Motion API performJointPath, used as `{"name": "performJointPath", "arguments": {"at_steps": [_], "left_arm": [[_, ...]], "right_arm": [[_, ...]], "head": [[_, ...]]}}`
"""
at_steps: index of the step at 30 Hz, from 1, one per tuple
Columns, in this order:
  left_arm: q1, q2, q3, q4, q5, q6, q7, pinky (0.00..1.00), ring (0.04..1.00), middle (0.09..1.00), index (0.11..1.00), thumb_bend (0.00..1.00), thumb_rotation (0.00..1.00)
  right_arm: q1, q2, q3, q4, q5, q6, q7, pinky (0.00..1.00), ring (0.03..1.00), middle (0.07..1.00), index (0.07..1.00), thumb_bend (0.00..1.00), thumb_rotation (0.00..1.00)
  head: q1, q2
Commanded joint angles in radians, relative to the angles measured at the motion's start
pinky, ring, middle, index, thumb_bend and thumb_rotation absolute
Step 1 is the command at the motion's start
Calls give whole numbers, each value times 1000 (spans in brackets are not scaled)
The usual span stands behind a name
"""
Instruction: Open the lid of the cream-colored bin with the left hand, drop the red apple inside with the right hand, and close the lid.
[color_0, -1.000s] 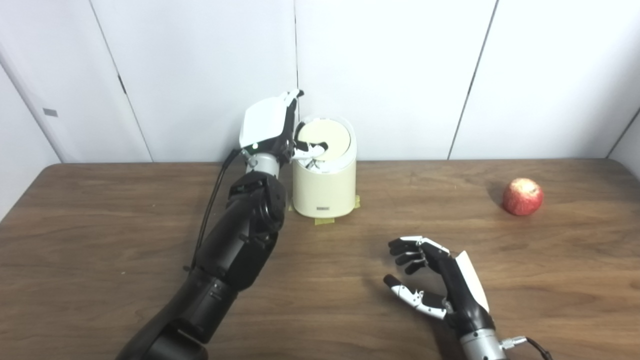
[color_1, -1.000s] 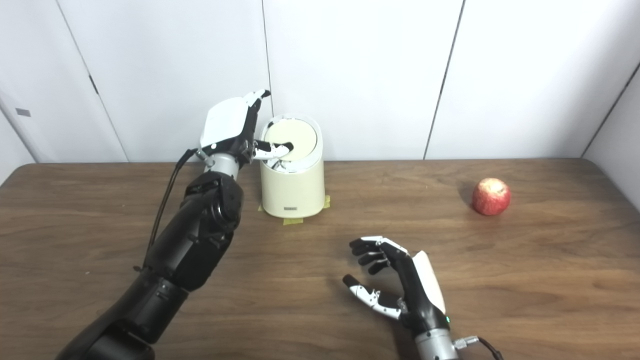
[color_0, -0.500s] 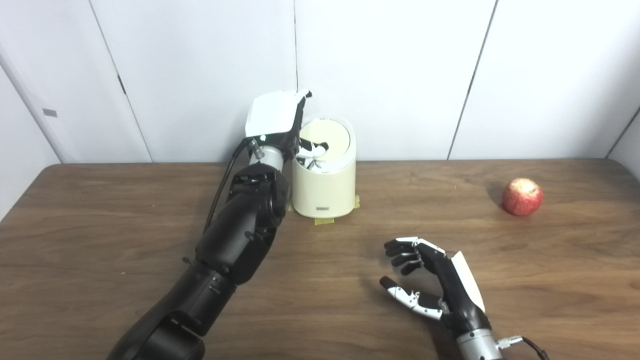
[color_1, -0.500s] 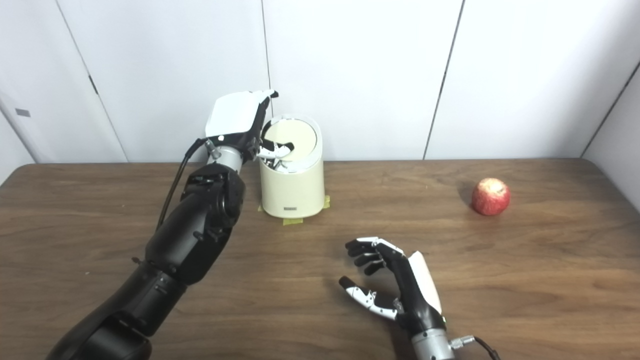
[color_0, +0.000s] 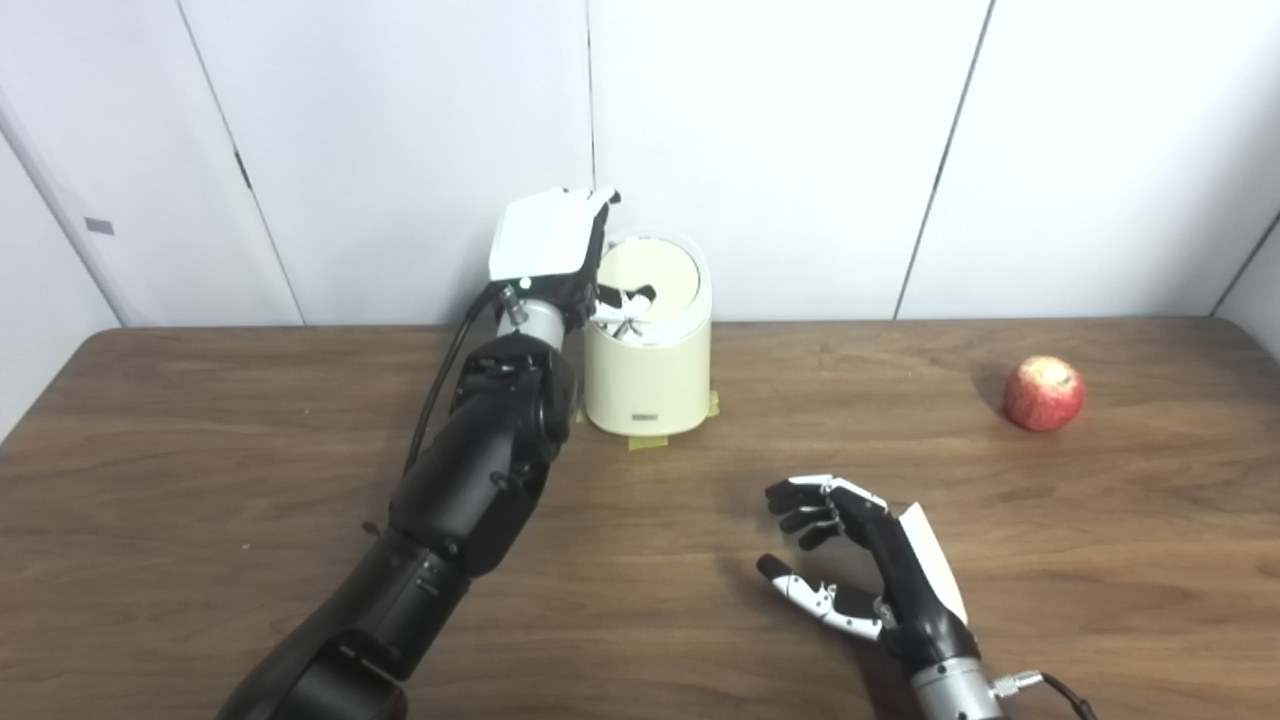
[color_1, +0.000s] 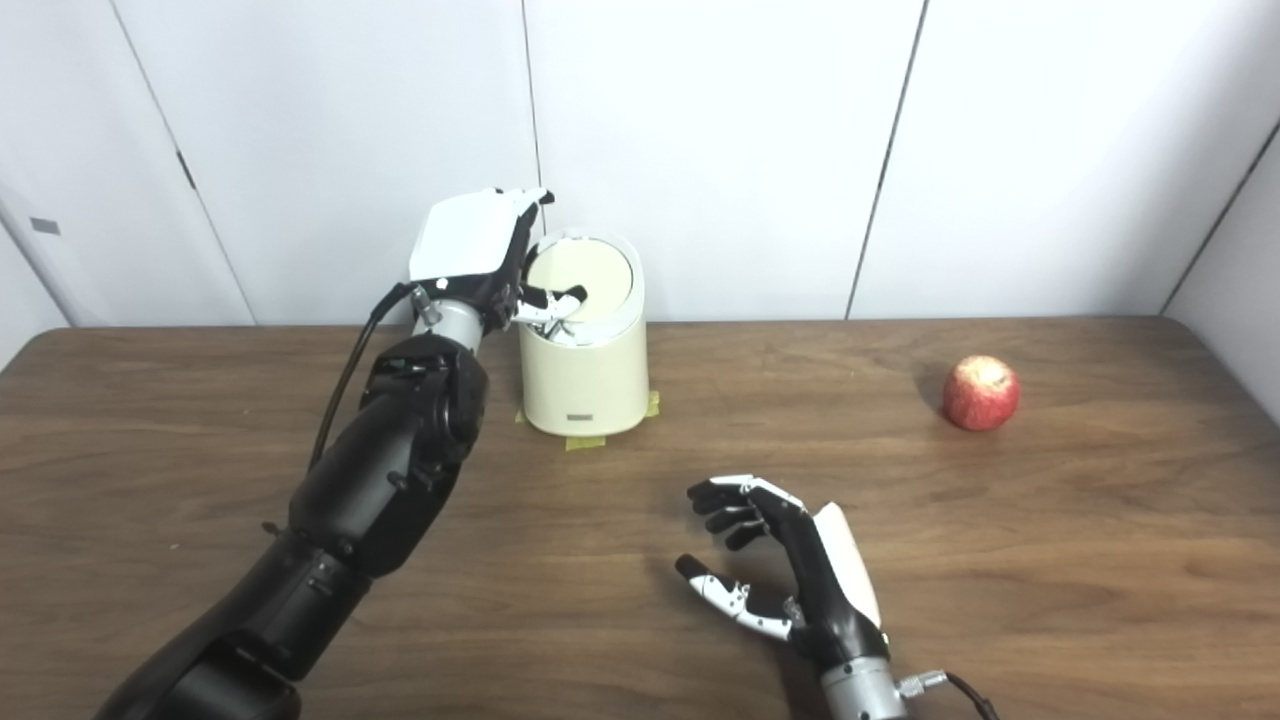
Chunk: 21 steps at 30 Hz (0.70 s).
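The cream-colored bin (color_0: 648, 372) stands at the back of the table, near the wall. Its round lid (color_0: 658, 274) sits in the top rim. My left hand (color_0: 548, 240) is at the bin's upper left, its thumb lying across the left part of the lid. The white back of the hand hides the other fingers, so its grip is unclear. The red apple (color_0: 1044, 393) lies alone at the far right. My right hand (color_0: 868, 560) hovers low over the front of the table, open, fingers loosely curled, holding nothing.
Yellow tape (color_0: 648, 441) marks the bin's base on the brown wooden table (color_0: 200, 470). White wall panels (color_0: 800, 150) rise just behind the bin. A black cable (color_0: 432, 390) runs along my left forearm.
My left hand has turned and shifted slightly right against the bin's rim, with the thumb staying on the lid. My right hand drifted a little left. The apple stays put.
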Motion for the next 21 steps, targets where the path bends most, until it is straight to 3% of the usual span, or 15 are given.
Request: {"name": "performJointPath", "arguments": {"at_steps": [1, 2, 4, 6, 8, 10, 11, 16, 21], "left_arm": [[-4, 25, -5, 29, 6, 8, -8, 913, 948, 915, 903, 653, 0], [-2, 22, 4, 29, -5, 8, 1, 920, 945, 914, 904, 656, 0], [2, 13, 24, 30, -29, 6, 33, 937, 939, 917, 902, 764, 0], [5, 6, 38, 33, -51, 3, 69, 939, 935, 924, 898, 712, 161], [7, -4, 62, 32, -85, -3, 106, 946, 946, 937, 918, 558, 553], [6, -10, 83, 23, -115, -7, 133, 951, 949, 940, 926, 494, 891], [5, -11, 90, 18, -126, -6, 143, 952, 951, 942, 926, 484, 945], [4, -20, 129, -24, -169, 2, 177, 959, 973, 963, 939, 510, 999], [33, -10, 158, -136, -214, -17, 184, 931, 959, 949, 920, 566, 1000]], "right_arm": [[-19, 16, -1, -15, 5, -19, -6, 510, 602, 641, 635, 277, 103], [-19, 16, -2, -16, 4, -16, -6, 510, 602, 641, 635, 277, 103], [-20, 14, -2, -16, 1, -16, -6, 509, 601, 638, 636, 278, 126], [-20, 11, -1, -16, -4, -16, -5, 508, 601, 639, 636, 274, 127], [-20, 10, 0, -18, -5, -15, -3, 510, 602, 640, 637, 270, 128], [-20, 13, -2, -17, -2, -17, -6, 506, 598, 638, 635, 274, 123], [-20, 14, -3, -16, 1, -17, -6, 507, 599, 637, 635, 275, 121], [-19, 13, -3, -14, 11, -15, 0, 511, 605, 643, 639, 270, 113], [-21, 12, -1, -17, -2, -9, -2, 508, 603, 642, 640, 266, 124]], "head": [[0, 1], [0, 1], [-1, 0], [-1, 0], [0, 0], [1, 0], [1, 0], [2, -1], [0, 0]]}}
